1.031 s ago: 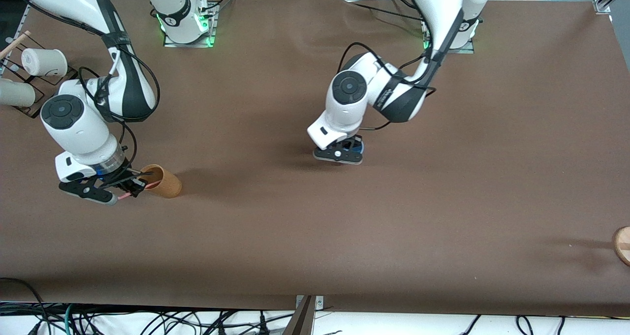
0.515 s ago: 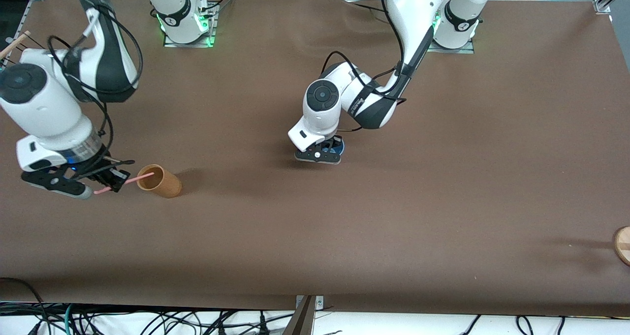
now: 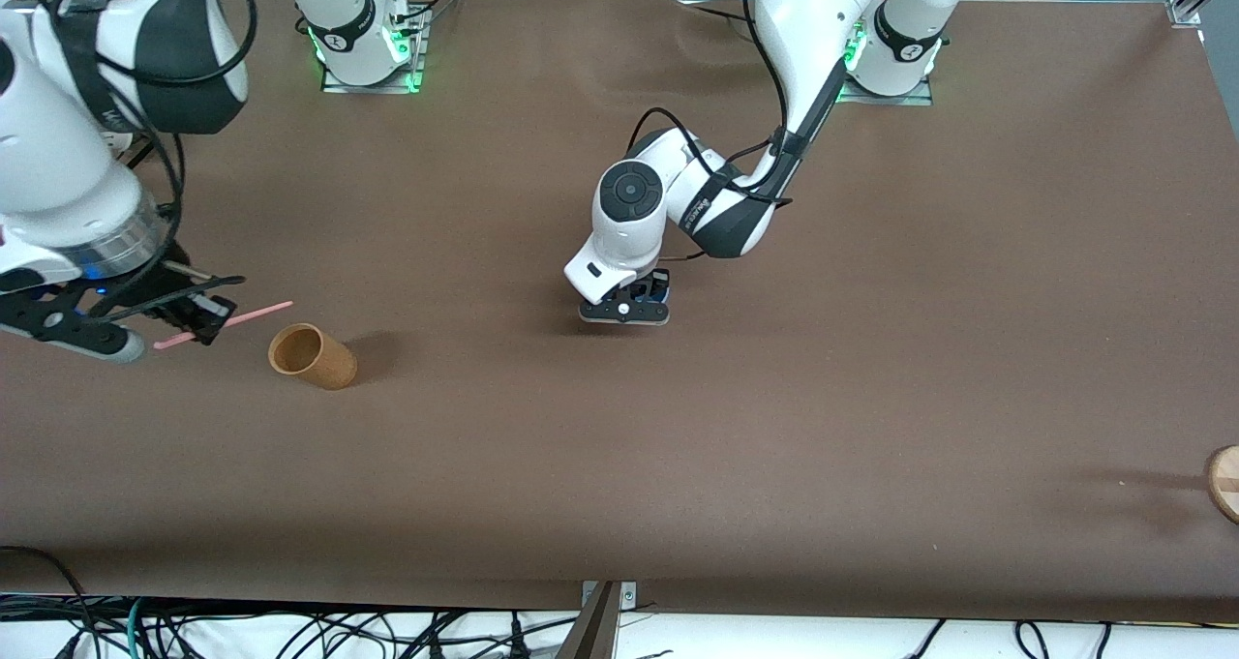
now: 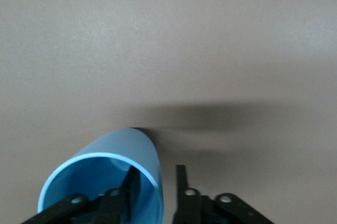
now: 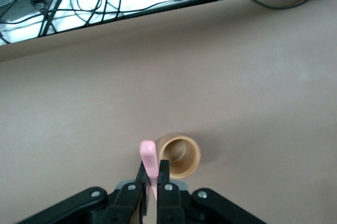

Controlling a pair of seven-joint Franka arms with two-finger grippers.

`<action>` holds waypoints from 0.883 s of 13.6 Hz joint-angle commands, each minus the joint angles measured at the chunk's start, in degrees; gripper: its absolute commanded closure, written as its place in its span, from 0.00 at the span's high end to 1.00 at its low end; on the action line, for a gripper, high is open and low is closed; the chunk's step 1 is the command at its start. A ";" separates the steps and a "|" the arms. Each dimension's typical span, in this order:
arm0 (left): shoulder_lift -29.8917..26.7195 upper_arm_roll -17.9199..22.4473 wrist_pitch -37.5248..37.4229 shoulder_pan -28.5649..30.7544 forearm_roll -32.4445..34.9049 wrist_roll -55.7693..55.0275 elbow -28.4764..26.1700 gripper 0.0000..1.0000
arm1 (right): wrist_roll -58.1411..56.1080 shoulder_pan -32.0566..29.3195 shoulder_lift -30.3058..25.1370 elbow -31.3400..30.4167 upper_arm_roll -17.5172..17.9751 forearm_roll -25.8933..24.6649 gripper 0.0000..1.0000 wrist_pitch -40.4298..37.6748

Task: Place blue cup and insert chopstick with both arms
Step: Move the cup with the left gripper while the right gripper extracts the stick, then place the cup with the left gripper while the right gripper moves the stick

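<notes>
Right gripper: raised over the table at the right arm's end, jaws clamped on the chopstick. Stick pinched close to one end, lying near level, longer part projecting toward the orange-brown cup. That cup upright, well below the stick's tip, not touching it. Same grip confirmed in the right wrist view: chopstick between closed fingers, orange-brown cup well below them.

Left gripper: low over the middle of the table, letting go of the blue cup. In the left wrist view, one finger inside the blue cup, the other finger outside it, wall loose between them. Jaws opening, parted wider than the wall's thickness. Cup upright with its base at or just above the table; contact not determinable.

Risks noted:
- One finger still inside a tapered cup: tilt or slip on release, leaving the cup tipped or off position.
- Short hold near the stick's end: rotation in the jaws during transit, spoiling aim at the rim.
- Stick near level: reorientation to upright needed before insertion; otherwise a strike on the rim and a toppled cup.
- Orange-brown cup well below the stick: possible knock, or insertion into the wrong vessel.
- Only the left arm at the blue cup so far: collision likely if the left gripper is not clear first.
</notes>
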 commanded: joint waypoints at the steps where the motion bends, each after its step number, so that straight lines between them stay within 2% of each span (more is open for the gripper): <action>1: -3.20 0.73 -2.17 -0.59 -4.18 -1.07 1.24 1.00 | 8.79 2.58 0.84 1.70 0.17 -0.73 0.02 -1.88; 3: -6.63 0.82 -6.11 0.11 -5.08 -0.37 1.24 1.00 | 12.94 3.64 0.75 1.70 0.26 -0.55 0.01 -1.88; 7: -13.48 0.82 -12.72 5.20 -4.47 -0.28 1.24 1.00 | 17.34 4.96 0.49 1.79 0.34 -0.46 0.00 -3.46; 10: -18.40 0.82 -14.38 12.31 -4.99 -0.10 1.07 1.00 | 29.70 6.62 1.10 1.79 3.41 -0.73 0.00 -3.37; 12: -20.87 0.64 -17.89 17.58 -5.08 2.08 1.07 1.00 | 37.35 10.83 1.80 1.79 3.42 -1.25 0.00 -3.37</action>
